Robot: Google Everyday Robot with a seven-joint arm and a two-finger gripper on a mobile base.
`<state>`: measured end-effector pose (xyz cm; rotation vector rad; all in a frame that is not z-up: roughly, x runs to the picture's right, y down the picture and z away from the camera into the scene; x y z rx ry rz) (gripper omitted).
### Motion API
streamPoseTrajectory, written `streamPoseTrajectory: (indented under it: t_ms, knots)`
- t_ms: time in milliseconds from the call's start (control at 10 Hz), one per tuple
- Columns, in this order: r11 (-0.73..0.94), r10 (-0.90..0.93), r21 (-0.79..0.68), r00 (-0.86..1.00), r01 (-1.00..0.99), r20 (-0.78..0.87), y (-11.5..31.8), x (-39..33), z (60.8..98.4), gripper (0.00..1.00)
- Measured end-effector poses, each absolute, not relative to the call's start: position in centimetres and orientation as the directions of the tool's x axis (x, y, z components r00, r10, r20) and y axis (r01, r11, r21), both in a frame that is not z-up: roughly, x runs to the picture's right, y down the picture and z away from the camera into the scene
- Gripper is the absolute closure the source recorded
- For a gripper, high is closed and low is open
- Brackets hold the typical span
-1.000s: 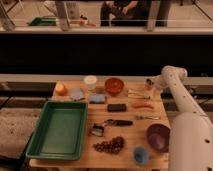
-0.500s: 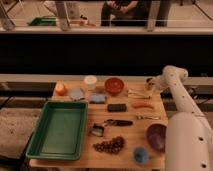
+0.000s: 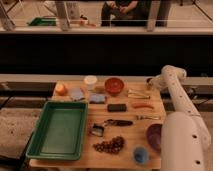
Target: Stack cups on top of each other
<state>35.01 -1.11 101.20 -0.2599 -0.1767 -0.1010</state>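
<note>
The small shiny metal cup [image 3: 97, 130] stands near the table's middle front, beside a black-handled tool [image 3: 118, 122]. The light blue round cup [image 3: 140, 154] stands at the front right edge, next to the purple bowl [image 3: 153, 136]. The two cups are apart, both on the table. My gripper [image 3: 149, 83] is at the back right of the table, right of the red bowl [image 3: 114, 85] and far from both cups. My white arm [image 3: 176, 102] runs down the right side and hides part of the purple bowl.
A green tray [image 3: 37, 145] fills the left side. A white cup [image 3: 90, 81], an orange item [image 3: 60, 88], two blue-grey items [image 3: 76, 93], a black block [image 3: 117, 107], a carrot-like orange piece [image 3: 142, 105], tongs [image 3: 137, 93] and a dark cluster [image 3: 110, 145] lie on the wooden table.
The arm's upper part has shifted only slightly; the gripper stays at the back right. Nothing on the table has moved.
</note>
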Motion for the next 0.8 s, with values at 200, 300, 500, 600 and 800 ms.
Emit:
streamPoseTrajectory:
  t_ms: [200, 300, 500, 600, 800]
  knots:
    - [0.966, -0.062, -0.237, 0.981, 0.106, 0.184, -1.4, 35.3, 100.7, 0.92]
    - [0.968, -0.056, -0.230, 0.981, 0.098, 0.184, -1.7, 35.4, 100.3, 0.96]
    - [0.975, -0.046, -0.207, 0.982, 0.084, 0.180, -2.8, 35.8, 98.7, 0.97]
    - [0.978, -0.043, -0.193, 0.983, 0.078, 0.178, -3.6, 36.3, 97.5, 0.97]
    - [0.982, -0.043, -0.175, 0.985, 0.073, 0.169, -5.3, 38.2, 93.7, 0.97]
